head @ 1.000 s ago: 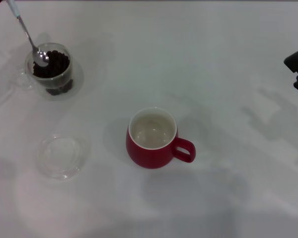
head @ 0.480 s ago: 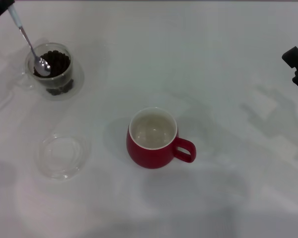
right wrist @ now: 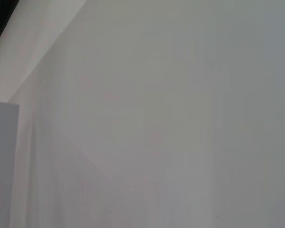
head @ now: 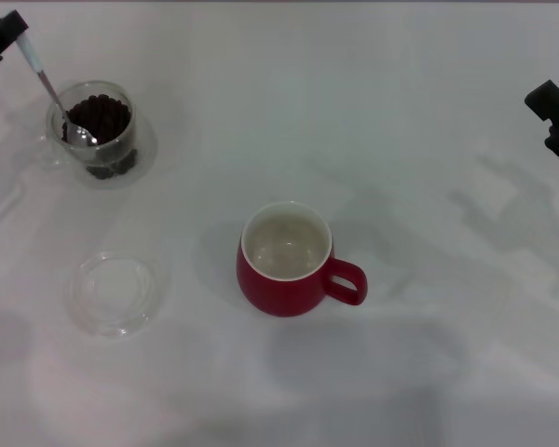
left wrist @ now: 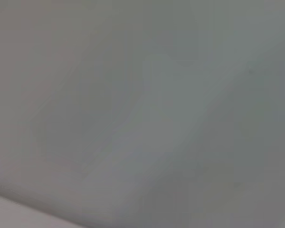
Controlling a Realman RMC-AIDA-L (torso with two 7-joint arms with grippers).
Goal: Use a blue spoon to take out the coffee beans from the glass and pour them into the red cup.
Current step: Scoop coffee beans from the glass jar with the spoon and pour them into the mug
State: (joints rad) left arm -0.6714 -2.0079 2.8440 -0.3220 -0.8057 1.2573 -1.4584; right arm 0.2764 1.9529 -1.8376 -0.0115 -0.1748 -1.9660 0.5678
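The blue spoon (head: pixel 58 101) stands slanted in the upper left of the head view, its metal bowl sunk among the coffee beans (head: pixel 98 119) inside the glass (head: pixel 95 130), its thin neck rising up and to the left. We see only a short pale stretch of its handle, because the rest runs into the left claw (head: pixel 2 35), which is cut off by the frame's corner. That claw is clamped around the handle's top end; its fingers we cannot make out separately. The glass's clear side handle is hard to pick out against the pale counter (head: pixel 401 140).

The right claw (head: pixel 557 114) shows only as a dark shape at the right edge of the frame, largely cropped, and it is open. It hangs well apart from everything else.

The red cup (head: pixel 287 261) stands upright near the middle of the frame, its loop handle pointing right, its cream inside holding nothing we can see. A shallow clear dish (head: pixel 116 293) lies to the lower left, below the glass and left of the cup but touching neither.

Both wrist views give only blank pale surface.
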